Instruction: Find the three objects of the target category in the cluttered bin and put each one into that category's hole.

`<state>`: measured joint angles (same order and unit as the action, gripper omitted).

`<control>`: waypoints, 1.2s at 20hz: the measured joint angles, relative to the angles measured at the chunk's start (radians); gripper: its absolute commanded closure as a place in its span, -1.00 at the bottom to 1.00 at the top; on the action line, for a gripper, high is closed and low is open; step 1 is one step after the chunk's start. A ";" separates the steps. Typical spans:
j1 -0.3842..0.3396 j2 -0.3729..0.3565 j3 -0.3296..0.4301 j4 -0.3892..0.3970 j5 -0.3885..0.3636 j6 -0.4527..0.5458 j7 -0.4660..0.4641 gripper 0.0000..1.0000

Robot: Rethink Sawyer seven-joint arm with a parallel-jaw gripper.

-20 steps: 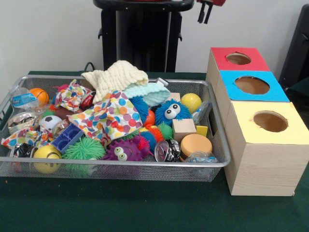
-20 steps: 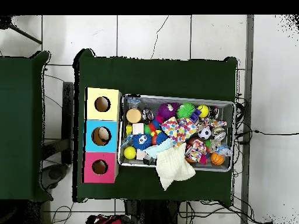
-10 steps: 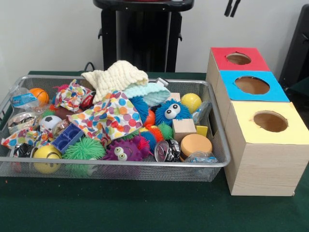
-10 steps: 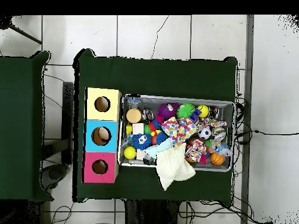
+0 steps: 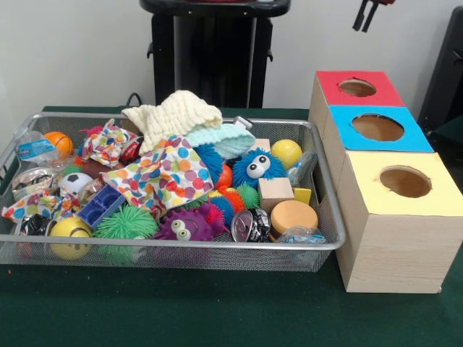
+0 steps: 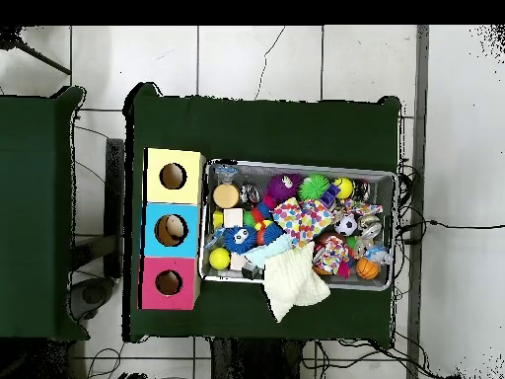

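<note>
Gripper hangs high behind the red box, fingers apart and empty, while the bin on the left looks full, so sorting seems hardly begun.

Tool high at top edge, empty; red-topped box in front of it, cluttered wire bin well off below.

End effector hangs high at the top edge; fingertips apart, empty.

Lab: pedestal, tiled floor
</note>
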<state>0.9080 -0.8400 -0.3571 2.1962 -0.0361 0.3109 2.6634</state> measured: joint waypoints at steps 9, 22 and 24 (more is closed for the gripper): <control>0.064 0.020 -0.079 -0.044 0.049 0.000 0.000 1.00; -0.125 -0.053 -0.007 -0.044 0.085 0.000 0.000 1.00; -0.136 -0.064 0.002 -0.043 0.085 0.000 0.000 1.00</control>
<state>0.7716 -0.9039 -0.3553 2.1528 0.0489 0.3113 2.6638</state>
